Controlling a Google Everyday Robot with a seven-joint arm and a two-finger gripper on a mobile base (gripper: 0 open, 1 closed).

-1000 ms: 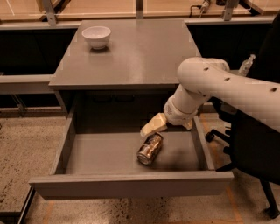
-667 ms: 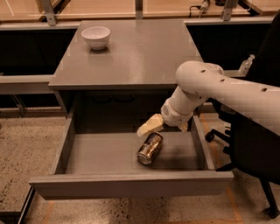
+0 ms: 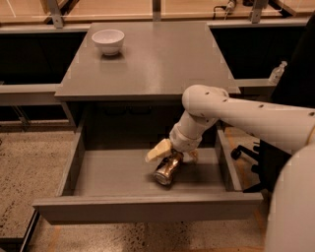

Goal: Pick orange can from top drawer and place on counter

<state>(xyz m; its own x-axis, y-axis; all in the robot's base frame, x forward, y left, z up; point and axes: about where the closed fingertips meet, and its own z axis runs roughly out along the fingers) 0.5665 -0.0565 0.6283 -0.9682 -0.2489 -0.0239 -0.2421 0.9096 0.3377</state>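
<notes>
You are hovering the hand (image 3: 173,154) at the orange can (image 3: 167,170) in the top drawer (image 3: 147,207); it is released. Likely light, slick, dentable: grip mid-body.

Shiny metal can (image 3: 169,170) lies in wide grey drawer (image 3: 147,209), two-finger gripper (image 3: 173,153) at its rear end; white bowl (image 3: 108,40) on flat grey counter's (image 3: 157,64) back left.

Dim, warm-lit room around a grey bench (image 3: 157,64).
Speckled floor (image 3: 29,162) lies to the left, dark recesses flank the bench, a pale wooden ledge (image 3: 108,7) runs behind, and a chair base (image 3: 237,152) stands right. The pincer (image 3: 173,156) hangs inside the drawer (image 3: 147,207).
</notes>
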